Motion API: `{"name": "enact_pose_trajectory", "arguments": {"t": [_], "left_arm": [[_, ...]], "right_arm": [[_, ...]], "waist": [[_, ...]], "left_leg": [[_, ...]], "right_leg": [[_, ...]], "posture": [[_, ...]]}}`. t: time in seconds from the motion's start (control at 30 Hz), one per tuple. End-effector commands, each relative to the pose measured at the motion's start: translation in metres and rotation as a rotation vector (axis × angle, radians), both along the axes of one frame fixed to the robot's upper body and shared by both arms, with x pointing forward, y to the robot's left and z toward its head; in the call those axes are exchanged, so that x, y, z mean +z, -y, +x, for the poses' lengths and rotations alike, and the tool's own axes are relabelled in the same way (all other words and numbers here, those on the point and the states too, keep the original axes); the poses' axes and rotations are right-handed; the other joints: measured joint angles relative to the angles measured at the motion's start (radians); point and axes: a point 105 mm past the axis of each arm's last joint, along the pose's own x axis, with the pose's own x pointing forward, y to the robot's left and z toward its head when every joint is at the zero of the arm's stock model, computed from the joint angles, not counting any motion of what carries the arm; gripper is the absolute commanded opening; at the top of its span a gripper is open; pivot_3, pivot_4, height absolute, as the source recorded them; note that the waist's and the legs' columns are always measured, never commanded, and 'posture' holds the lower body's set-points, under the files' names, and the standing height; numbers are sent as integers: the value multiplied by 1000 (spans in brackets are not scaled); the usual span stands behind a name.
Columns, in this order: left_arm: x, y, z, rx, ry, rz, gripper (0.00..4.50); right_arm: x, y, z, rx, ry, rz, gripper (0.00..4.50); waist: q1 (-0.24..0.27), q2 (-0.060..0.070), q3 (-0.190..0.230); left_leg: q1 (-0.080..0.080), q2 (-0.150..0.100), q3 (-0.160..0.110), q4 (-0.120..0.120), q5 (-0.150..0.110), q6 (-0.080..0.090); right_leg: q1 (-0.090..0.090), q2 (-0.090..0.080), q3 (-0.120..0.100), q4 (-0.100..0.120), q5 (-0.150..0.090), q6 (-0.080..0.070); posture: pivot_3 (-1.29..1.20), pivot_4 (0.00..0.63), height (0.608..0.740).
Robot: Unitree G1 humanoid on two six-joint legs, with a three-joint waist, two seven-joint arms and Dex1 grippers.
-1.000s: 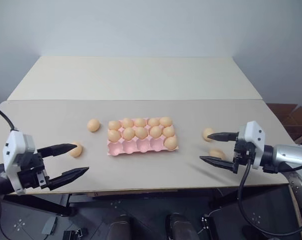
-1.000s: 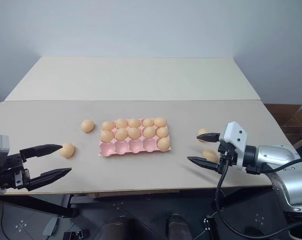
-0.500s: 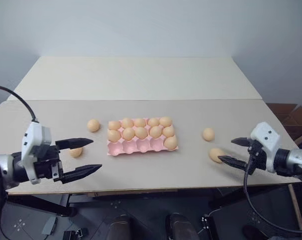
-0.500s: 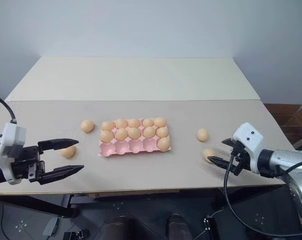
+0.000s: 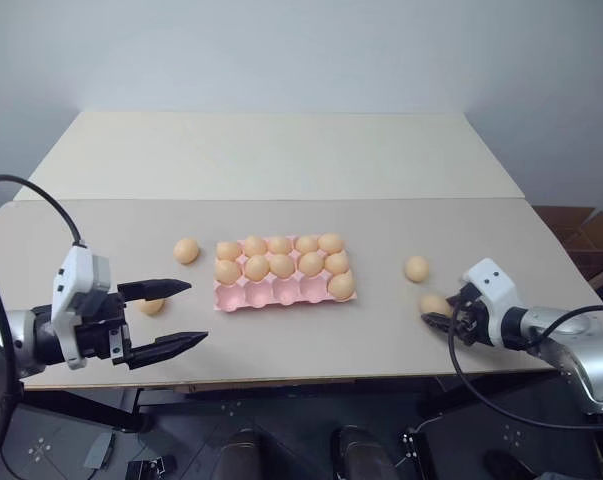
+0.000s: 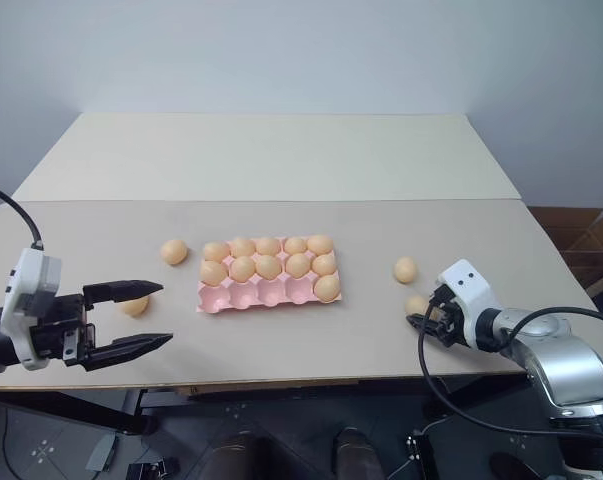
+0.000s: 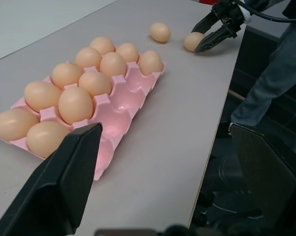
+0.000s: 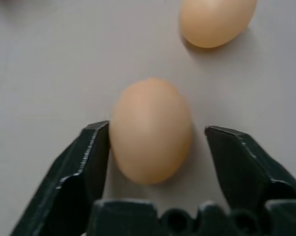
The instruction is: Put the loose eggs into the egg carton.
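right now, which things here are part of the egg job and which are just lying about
Job:
carton, four cups empty
two left eggs, loose on the table
two right eggs, loose on the table
right gripper, around the nearer right egg
left gripper, open

Lying about:
back table
cardboard box, on the floor at the right

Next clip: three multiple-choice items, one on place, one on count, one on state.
1. Empty cups of the egg carton: A far row; B near row; C middle row.
2. Loose eggs on the table: A two; B four; C six.
3. Right end effector: A shut, empty; B open astride an egg; C lifting an egg.
Answers: B, near cups show bare pink; B, two each side of the carton; B, fingers flank an egg on the table.
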Motion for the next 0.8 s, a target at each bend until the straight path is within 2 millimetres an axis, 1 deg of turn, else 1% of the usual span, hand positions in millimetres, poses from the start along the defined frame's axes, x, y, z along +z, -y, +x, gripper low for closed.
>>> {"name": "enact_pose_trajectory", "arguments": {"t": [0.03, 0.07, 0.13, 0.17, 0.2, 0.27, 0.3, 0.33, 0.4, 0.47, 0.5, 0.57, 0.7, 0.8], "left_arm": [[7, 1, -2, 6, 55, 17, 4500], [7, 1, -2, 11, 56, 17, 4500], [6, 1, -2, 17, 57, 18, 4500], [5, 0, -3, 22, 58, 19, 4500], [5, 0, -3, 29, 59, 18, 4500], [5, -1, -4, 38, 61, 16, 4500], [5, -2, -4, 45, 62, 15, 4500], [5, -2, -4, 50, 64, 13, 4500], [5, -2, -4, 56, 65, 12, 4500], [5, -2, -4, 65, 68, 10, 4500], [5, -2, -4, 69, 69, 8, 4500], [6, -3, -5, 78, 71, 6, 4500], [4, -5, -8, 95, 70, 10, 4500], [4, -5, -10, 100, 69, 11, 4500]], "right_arm": [[18, -5, 5, 12, 73, -9, 2176], [23, -9, 5, 22, 90, -6, 1903], [32, -17, 5, 54, 125, -6, 1903], [39, -26, 5, 85, 151, -2, 1903], [49, -42, 6, 131, 181, 22, 1903], [61, -66, 5, 206, 217, 58, 1903], [64, -85, 6, 266, 232, 84, 1903], [66, -102, 8, 308, 240, 108, 1903], [67, -123, 12, 352, 246, 136, 1903], [62, -147, 18, 382, 241, 139, 1903], [60, -155, 19, 394, 238, 139, 1903], [56, -167, 20, 418, 229, 134, 1903], [46, -176, 27, 420, 222, 96, 1903], [47, -181, 28, 423, 230, 87, 2656]], "waist": [[-1, 0, 0], [-1, 0, 0], [-1, 0, 0], [-2, 0, 0], [-4, 0, 0], [-14, 0, 0], [-17, 0, 0], [-21, 0, 0], [-21, 0, 0], [-19, 0, 0], [-16, 0, 0], [-12, 0, 0], [-10, 0, 0], [-12, 0, 0]], "left_leg": [[0, 0, 0, 0, 0, 0], [0, 0, 0, 0, 0, 0], [0, 0, 0, 0, 0, 0], [0, 0, 0, 0, 0, 0], [0, 0, 0, 0, 0, 0], [1, 1, 0, 0, 0, 0], [1, 1, 0, 0, 0, 0], [1, 2, -1, 0, 0, 0], [2, 3, -1, 0, 0, 0], [2, 3, -1, -1, 0, 0], [1, 3, -1, -1, 0, 0], [-1, 2, -1, -1, 0, 0], [-2, 0, 0, -1, 0, 0], [-2, 0, 0, -1, 0, 0]], "right_leg": [[0, 0, 0, 0, 0, 0], [0, 0, 0, 0, 0, 0], [0, 0, 0, 0, 0, 1], [0, 0, 0, 0, 0, 1], [0, 0, 0, 0, 0, 1], [0, 1, 0, 0, 0, 1], [0, 1, 0, 1, 0, 2], [0, 2, 0, 1, 0, 2], [0, 3, 0, 1, 0, 2], [0, 3, 0, 2, 1, 1], [-1, 3, 0, 2, 2, 0], [-2, 2, -1, 1, 2, 1], [-2, -1, -2, -1, 3, 1], [-2, -1, -1, -1, 2, 1]], "posture": [[0, 150, 740], [0, 150, 740], [0, 150, 740], [0, 150, 740], [0, 150, 740], [0, 150, 740], [0, 150, 740], [0, 150, 740], [0, 150, 740], [0, 150, 740], [0, 150, 740], [0, 150, 740], [0, 150, 740], [0, 150, 740]]}}
